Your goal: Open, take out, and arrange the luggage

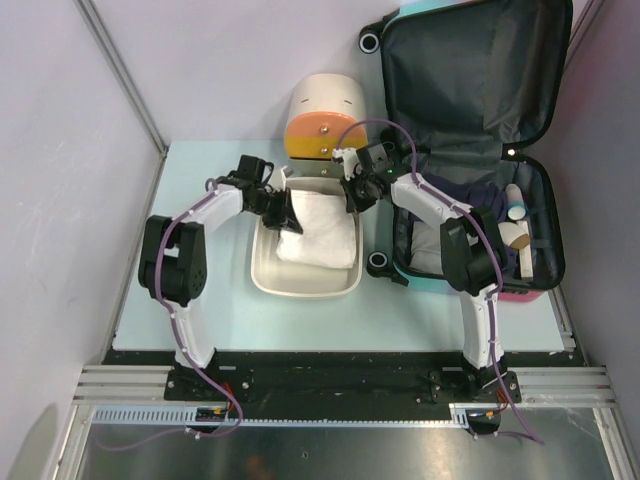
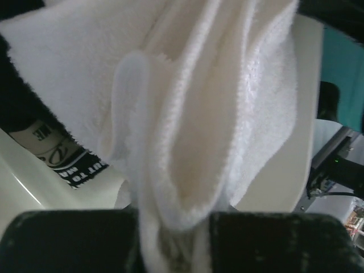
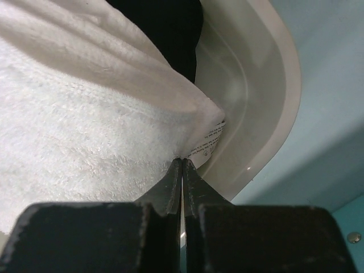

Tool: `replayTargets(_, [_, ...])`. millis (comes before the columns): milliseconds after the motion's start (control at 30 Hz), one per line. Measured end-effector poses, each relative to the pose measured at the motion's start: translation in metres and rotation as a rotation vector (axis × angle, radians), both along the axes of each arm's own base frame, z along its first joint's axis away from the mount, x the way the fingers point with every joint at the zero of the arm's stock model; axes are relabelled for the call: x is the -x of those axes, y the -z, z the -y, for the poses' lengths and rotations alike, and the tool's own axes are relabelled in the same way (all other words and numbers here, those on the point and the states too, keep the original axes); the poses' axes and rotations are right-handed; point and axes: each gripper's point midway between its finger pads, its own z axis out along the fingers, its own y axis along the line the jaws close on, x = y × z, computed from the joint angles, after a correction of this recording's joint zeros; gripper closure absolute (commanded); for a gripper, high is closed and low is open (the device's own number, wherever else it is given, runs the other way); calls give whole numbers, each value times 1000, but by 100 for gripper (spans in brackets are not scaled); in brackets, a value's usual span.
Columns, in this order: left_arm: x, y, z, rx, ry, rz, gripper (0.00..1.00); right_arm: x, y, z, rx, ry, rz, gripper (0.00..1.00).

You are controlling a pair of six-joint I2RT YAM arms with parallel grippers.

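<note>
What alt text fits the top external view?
The left gripper grips the left side and the right gripper the far right corner of a white towel in a cream tub. An open suitcase lies to its right, a cream cylindrical box behind.

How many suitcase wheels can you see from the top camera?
2. The far wheel at the suitcase lid's left corner; the near wheel at its base's left corner, beside the tray. Others may be hidden.

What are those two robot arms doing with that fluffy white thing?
Both arms are handling a white towel. The left gripper and the right gripper each pinch one side of it, in a cream tub on the table. Beside them the luggage lies open with a few things inside. The towel seems to be getting arranged in the tub.
</note>
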Motion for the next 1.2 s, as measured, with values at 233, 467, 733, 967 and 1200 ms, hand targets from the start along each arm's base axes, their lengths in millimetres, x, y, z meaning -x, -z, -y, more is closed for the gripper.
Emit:
replayTargets(233, [10, -46, 12, 105, -20, 3, 100, -5, -14, -3, -18, -3, 28, 100])
replayTargets(467, [29, -88, 18, 210, -4, 24, 100, 1, -56, -4, -43, -9, 74, 100])
replayTargets(733, [58, -62, -9, 203, -45, -55, 100, 46, -76, -15, -61, -78, 69, 100])
replayTargets(967, [56, 7, -36, 39, -75, -141, 69, 57, -10, -30, -8, -114, -31, 100])
replayTargets(1200, [48, 12, -38, -19, -62, -106, 21, 56, 29, -28, 29, -113, -97, 73])
